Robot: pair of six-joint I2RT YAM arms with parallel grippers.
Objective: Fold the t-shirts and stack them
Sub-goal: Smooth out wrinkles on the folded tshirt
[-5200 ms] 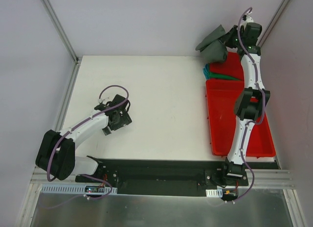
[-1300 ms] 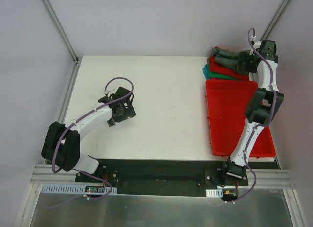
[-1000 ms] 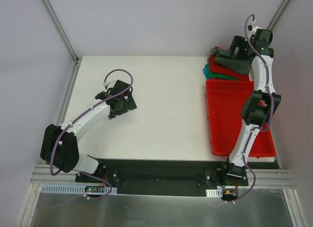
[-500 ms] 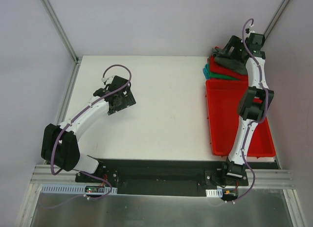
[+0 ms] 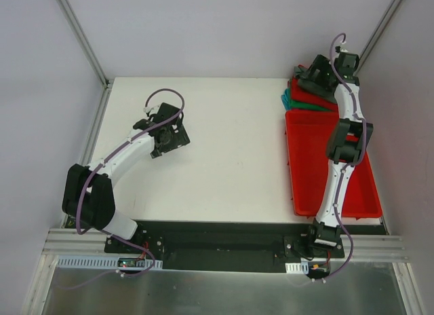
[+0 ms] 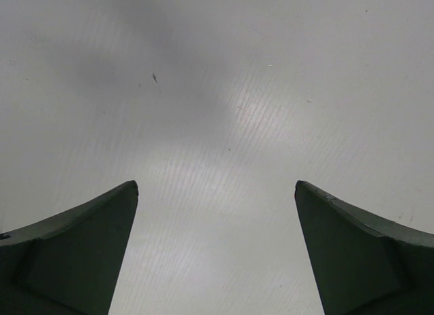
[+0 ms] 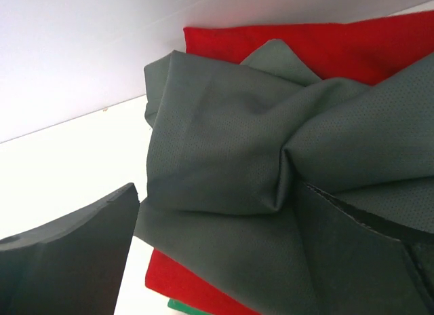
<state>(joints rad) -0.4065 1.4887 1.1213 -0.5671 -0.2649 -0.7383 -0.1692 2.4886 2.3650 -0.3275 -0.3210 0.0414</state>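
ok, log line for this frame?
left gripper: open, over table | right gripper: open, at grey t-shirt | grey t-shirt: crumpled on red t-shirt | teal t-shirt: bottom

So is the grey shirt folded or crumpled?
Crumpled: the grey shirt lies creased and bunched on the folded red shirt.

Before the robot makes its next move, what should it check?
1. The grey shirt is folded flat: not ok, it lies bunched and creased.
2. It sits on the red shirt: ok.
3. The teal shirt is at the bottom: ok, its edge peeks out below.
4. The right gripper is open: ok, jaws apart over the grey cloth.
5. The left gripper is empty: ok, open over the table.
6. Right fingers clear of the cloth: cannot tell.
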